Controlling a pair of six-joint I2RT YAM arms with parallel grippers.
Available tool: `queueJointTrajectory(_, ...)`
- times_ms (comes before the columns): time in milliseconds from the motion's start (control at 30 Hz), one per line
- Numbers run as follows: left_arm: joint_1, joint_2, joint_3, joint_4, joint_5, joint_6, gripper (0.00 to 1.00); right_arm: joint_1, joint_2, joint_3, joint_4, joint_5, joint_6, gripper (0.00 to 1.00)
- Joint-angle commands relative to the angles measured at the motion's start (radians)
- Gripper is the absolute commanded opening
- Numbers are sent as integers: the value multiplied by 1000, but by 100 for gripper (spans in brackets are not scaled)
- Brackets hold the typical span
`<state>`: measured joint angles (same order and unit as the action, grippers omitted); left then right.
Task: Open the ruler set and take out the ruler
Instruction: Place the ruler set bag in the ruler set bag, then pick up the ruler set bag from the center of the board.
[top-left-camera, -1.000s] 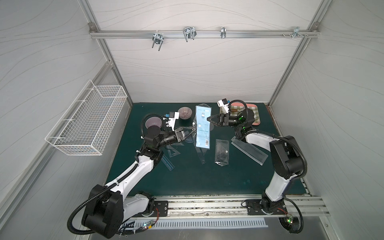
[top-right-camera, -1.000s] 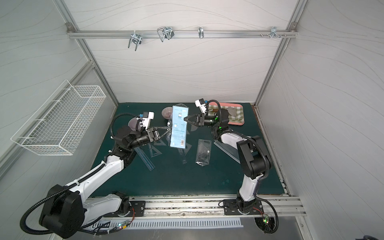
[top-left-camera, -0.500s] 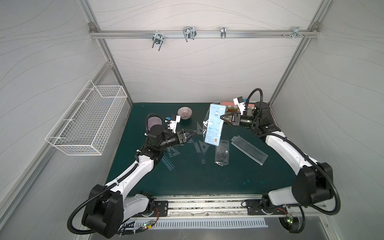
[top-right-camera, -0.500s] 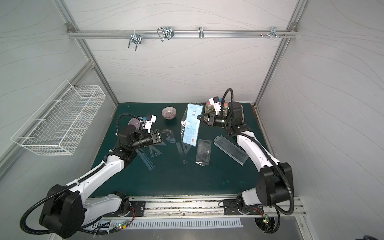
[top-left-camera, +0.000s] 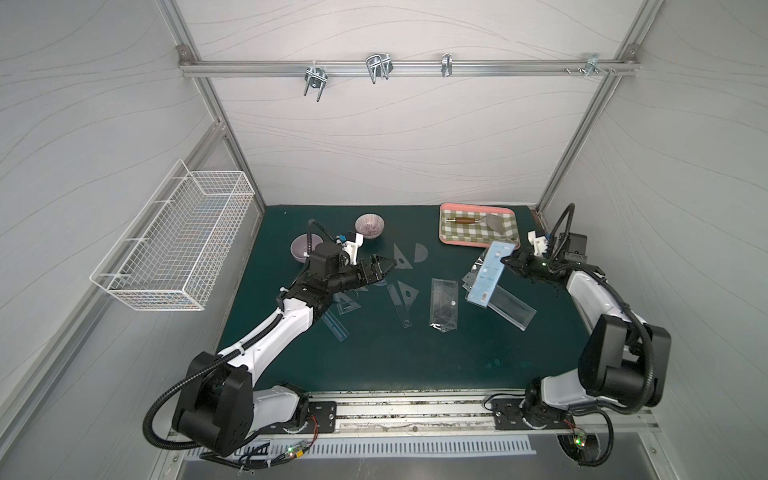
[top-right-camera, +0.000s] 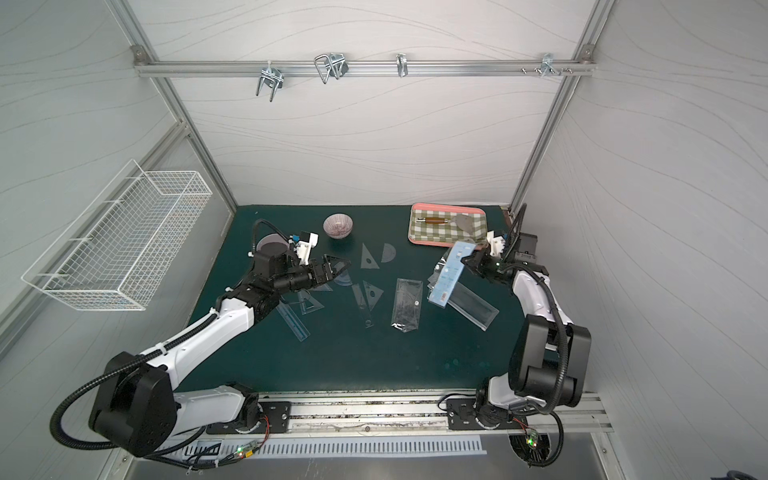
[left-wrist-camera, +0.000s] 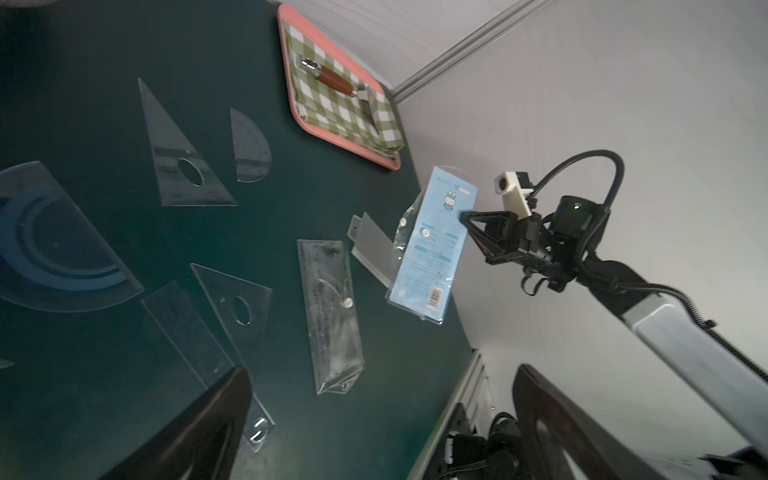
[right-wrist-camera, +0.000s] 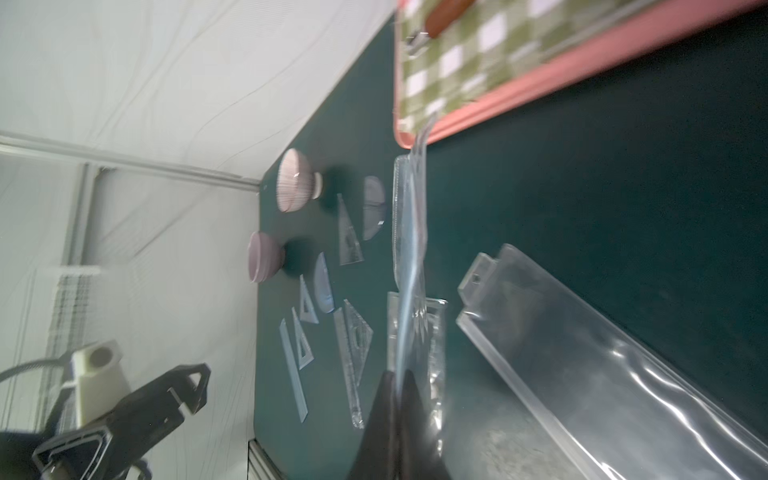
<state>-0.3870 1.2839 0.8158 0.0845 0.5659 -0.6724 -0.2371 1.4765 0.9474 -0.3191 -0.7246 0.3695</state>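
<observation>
Right fingers (top-left-camera: 514, 263) pinch the ruler set (top-left-camera: 487, 277) above the bench's right edge. It is likely light, floppy, slick plastic, so grip its flap edge. Left fingers (top-left-camera: 376, 267) spread wide and empty.

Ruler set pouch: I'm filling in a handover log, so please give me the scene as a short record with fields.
Ruler set pouch: off the mat, hanging tilted, blue card inside
Held by: right gripper, shut on the pouch's edge
Left gripper: open, empty, above the mat
Pouch flap: cannot tell whether it is open
Loose on mat: clear set square, protractor, clear sleeve
Tray: at the back right of the mat
</observation>
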Motion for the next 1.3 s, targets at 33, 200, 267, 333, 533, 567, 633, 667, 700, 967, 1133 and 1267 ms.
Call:
queueJointTrajectory(33,-80,75,100,-116,-123,119,100,-54,61,-63,29,34,14,0)
queueJointTrajectory(200,-137,170,179,-235,-207,182,98,-104,109,-110,59,96,27,0)
queueJointTrajectory(267,-158,213,219,-297,-241,205,96,-115,102,-116,47,151,26,0)
queueJointTrajectory(333,-189,256,260,-353,-274,231,93,-122,82,-113,19,217,12,1)
queueJointTrajectory(533,-242,402,357,-405,-230,243,86,-134,0,-99,-39,351,-8,25)
queueJointTrajectory(567,-250,424,368,-410,-223,243,85,-133,-18,-98,-46,363,-9,33)
queueJointTrajectory(633,-264,472,396,-408,-199,244,85,-126,-62,-90,-73,395,-19,43)
queueJointTrajectory(667,-271,489,407,-408,-191,243,84,-121,-86,-86,-84,408,-24,44)
queueJointTrajectory(700,-279,511,422,-410,-183,243,84,-111,-111,-80,-99,421,-31,44)
queueJointTrajectory(967,-325,679,563,-480,-174,249,80,-33,-239,-35,-167,423,-46,48)
queueJointTrajectory(1133,-334,772,643,-488,-186,245,78,26,-257,-32,-154,401,-39,49)
queueJointTrajectory(1267,-337,863,735,-518,-211,241,77,66,-257,-39,-138,384,-39,49)
